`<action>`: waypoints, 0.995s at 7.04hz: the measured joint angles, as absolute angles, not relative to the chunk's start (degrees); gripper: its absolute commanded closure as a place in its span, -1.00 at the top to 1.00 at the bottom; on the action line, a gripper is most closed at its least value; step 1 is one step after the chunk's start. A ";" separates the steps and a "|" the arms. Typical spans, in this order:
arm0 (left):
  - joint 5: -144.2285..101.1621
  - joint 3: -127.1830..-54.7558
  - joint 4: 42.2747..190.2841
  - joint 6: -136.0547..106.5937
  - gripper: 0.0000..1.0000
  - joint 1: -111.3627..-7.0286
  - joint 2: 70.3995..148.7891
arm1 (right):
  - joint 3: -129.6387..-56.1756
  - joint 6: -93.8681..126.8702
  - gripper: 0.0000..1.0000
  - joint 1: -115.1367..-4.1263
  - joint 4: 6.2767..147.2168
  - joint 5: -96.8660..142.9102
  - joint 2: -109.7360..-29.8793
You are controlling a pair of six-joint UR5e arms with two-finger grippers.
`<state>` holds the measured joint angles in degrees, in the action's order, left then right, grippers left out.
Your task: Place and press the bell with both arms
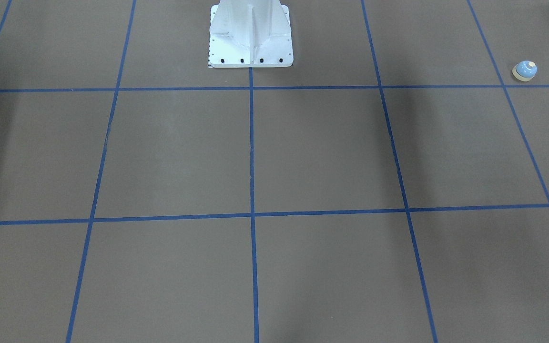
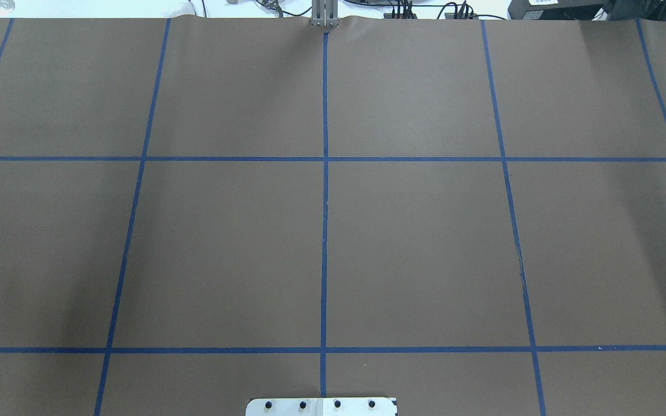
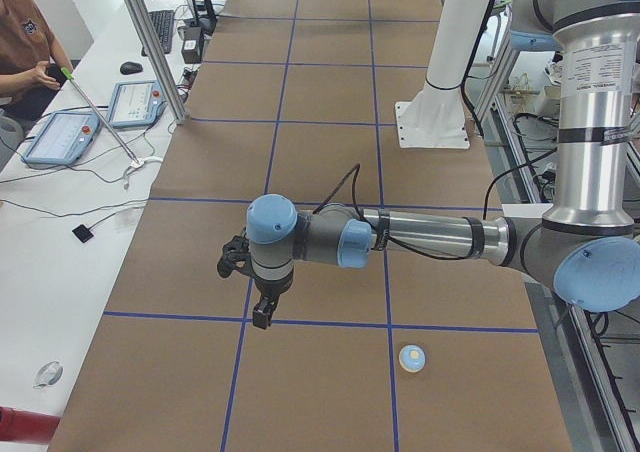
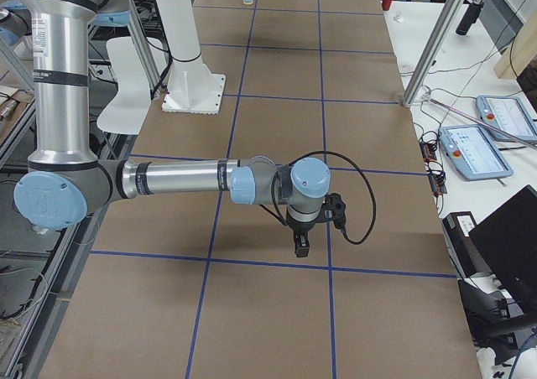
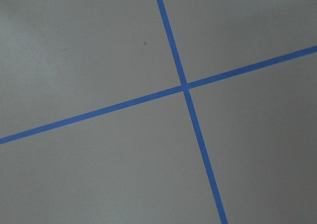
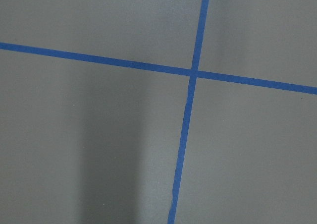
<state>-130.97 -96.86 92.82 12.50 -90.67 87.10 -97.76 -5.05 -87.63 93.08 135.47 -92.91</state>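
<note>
The bell (image 1: pixel 525 70) sits on the brown table (image 1: pixel 331 152), right side up, with its cream button on top. In the view that faces the robot it is far out at 2 o'clock, just above a blue tape line (image 1: pixel 446 86). From the white pedestal (image 1: pixel 250 38) it is out at 3 o'clock.

In the left side view the left arm (image 3: pixel 430 237) reaches out flat over the table. The left gripper (image 3: pixel 262 315) hangs down from its wrist and points at the table. The bell is at 4 o'clock from this gripper, well apart from it. Only this side view shows the gripper, so I cannot tell if its fingers are spread or pressed together.

In the right side view the right arm (image 4: pixel 176 178) reaches out flat too. The right gripper (image 4: pixel 300 243) points down near a blue line. The bell is tiny at 12 o'clock, at the far end of the table, well apart. I cannot tell if this gripper's fingers are spread or pressed together either.

Each wrist camera looks down on brown table and a cross of blue tape.

A person (image 3: pixel 25 42) sits at 10 o'clock in the left side view, at a white desk (image 3: pixel 70 232) with two flat screens (image 3: pixel 60 137) on it
</note>
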 measured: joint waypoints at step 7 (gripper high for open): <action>-130.77 -98.84 92.66 12.38 1.00 -90.42 87.25 | -97.99 -5.03 1.00 -87.64 93.00 135.44 -92.81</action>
